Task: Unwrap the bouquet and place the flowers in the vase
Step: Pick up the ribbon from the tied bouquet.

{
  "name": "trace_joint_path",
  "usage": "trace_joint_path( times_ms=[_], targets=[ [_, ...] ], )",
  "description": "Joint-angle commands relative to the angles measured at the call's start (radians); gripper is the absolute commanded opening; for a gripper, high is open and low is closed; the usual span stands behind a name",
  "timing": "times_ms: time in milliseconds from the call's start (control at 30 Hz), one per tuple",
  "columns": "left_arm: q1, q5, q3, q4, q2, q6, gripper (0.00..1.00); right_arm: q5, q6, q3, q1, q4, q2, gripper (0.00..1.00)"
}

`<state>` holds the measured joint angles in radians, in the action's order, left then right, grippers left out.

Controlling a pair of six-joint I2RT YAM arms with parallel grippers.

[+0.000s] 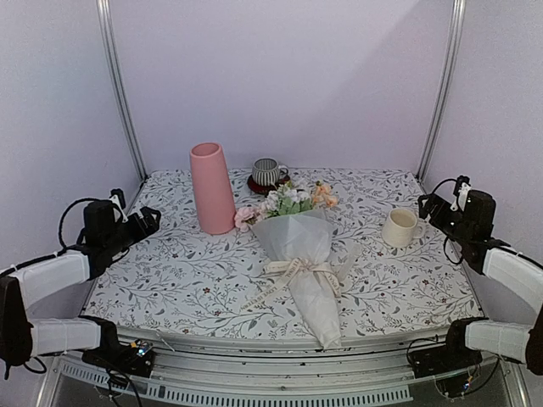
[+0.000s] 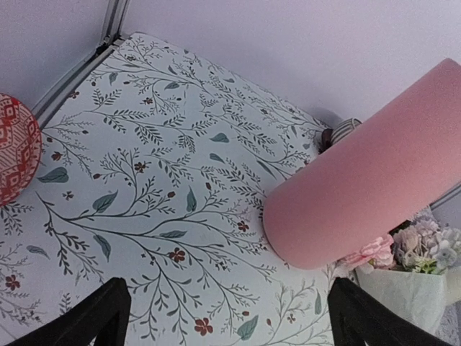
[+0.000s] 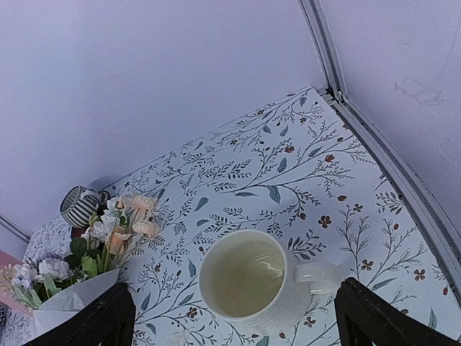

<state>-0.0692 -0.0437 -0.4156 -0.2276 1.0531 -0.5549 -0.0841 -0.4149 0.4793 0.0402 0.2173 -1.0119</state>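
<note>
Bouquet [image 1: 299,254] lies centre frame, wrapped and tied, blooms pointing toward the vase [image 1: 211,188] at upper left. We judge it light, with soft, crinkly paper and stiffer stems. Best hold looks like the ribbon bow [image 1: 299,270]. Left gripper [image 1: 149,219] and right gripper [image 1: 428,206] hang at the frame's sides, jaws wide, holding nothing.

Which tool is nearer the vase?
Left. The left tool hangs open just left of the vase; the right tool is far off to its right, past the bouquet and cream mug.
</note>
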Motion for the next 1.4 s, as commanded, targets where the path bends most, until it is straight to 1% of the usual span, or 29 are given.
trace_joint_path(
  times_ms=[0, 33, 67, 167, 233, 300, 367, 433, 567, 633, 700, 800, 867, 967, 1033, 1133, 1233, 1367],
  targets=[
    [0.008, -0.014, 0.013, 0.075, -0.036, -0.082, 0.98, -0.008, -0.021, -0.006, 0.003, -0.072, 0.055, 0.99],
    [0.013, 0.048, 0.004, 0.157, -0.046, -0.136, 0.98, -0.002, -0.030, -0.001, 0.003, -0.095, 0.061, 0.99],
    [0.020, 0.075, 0.002, 0.201, -0.055, -0.145, 0.98, 0.007, -0.052, 0.007, 0.003, -0.126, 0.063, 0.99],
    [0.042, 0.032, 0.033, 0.177, -0.061, -0.097, 0.98, 0.011, -0.094, 0.036, 0.002, -0.210, 0.057, 0.99],
    [0.043, -0.091, 0.061, 0.112, -0.057, -0.046, 0.98, 0.005, -0.096, 0.049, 0.003, -0.244, 0.043, 0.99],
    [0.038, -0.236, 0.089, 0.044, -0.043, -0.027, 0.97, 0.007, -0.102, 0.065, 0.003, -0.297, 0.020, 0.99],
    [0.006, -0.365, 0.112, -0.045, -0.014, -0.002, 0.98, 0.008, -0.120, 0.089, 0.003, -0.356, -0.017, 0.99],
    [-0.065, -0.388, 0.100, -0.051, 0.023, 0.037, 0.98, 0.005, -0.137, 0.134, 0.003, -0.428, -0.071, 0.99],
    [-0.257, -0.259, 0.053, -0.005, 0.050, 0.116, 0.98, -0.007, -0.134, 0.233, 0.002, -0.553, -0.194, 0.99],
    [-0.358, -0.185, 0.044, -0.011, 0.050, 0.149, 0.98, -0.029, -0.111, 0.259, 0.001, -0.580, -0.225, 0.99],
    [-0.447, -0.148, 0.034, -0.010, 0.062, 0.178, 0.95, -0.010, -0.103, 0.267, -0.014, -0.596, -0.233, 0.99],
    [-0.540, -0.127, 0.019, -0.002, 0.089, 0.226, 0.93, 0.092, -0.127, 0.290, -0.087, -0.640, -0.238, 0.99],
    [-0.609, -0.104, 0.009, 0.002, 0.102, 0.251, 0.93, 0.147, -0.153, 0.313, -0.145, -0.683, -0.251, 0.99],
    [-0.728, -0.062, -0.024, 0.004, 0.136, 0.286, 0.93, 0.162, -0.175, 0.337, -0.209, -0.707, -0.276, 0.99],
    [-0.807, 0.004, -0.061, 0.027, 0.168, 0.306, 0.89, 0.175, -0.187, 0.341, -0.257, -0.710, -0.284, 0.99],
    [-0.896, 0.109, -0.131, 0.087, 0.235, 0.309, 0.88, 0.203, -0.217, 0.345, -0.332, -0.707, -0.299, 1.00],
    [-0.954, 0.156, -0.201, 0.125, 0.324, 0.289, 0.89, 0.207, -0.244, 0.362, -0.392, -0.703, -0.348, 1.00],
    [-1.020, 0.197, -0.273, 0.153, 0.443, 0.259, 0.89, 0.228, -0.250, 0.432, -0.449, -0.721, -0.451, 0.97]
  ],
)
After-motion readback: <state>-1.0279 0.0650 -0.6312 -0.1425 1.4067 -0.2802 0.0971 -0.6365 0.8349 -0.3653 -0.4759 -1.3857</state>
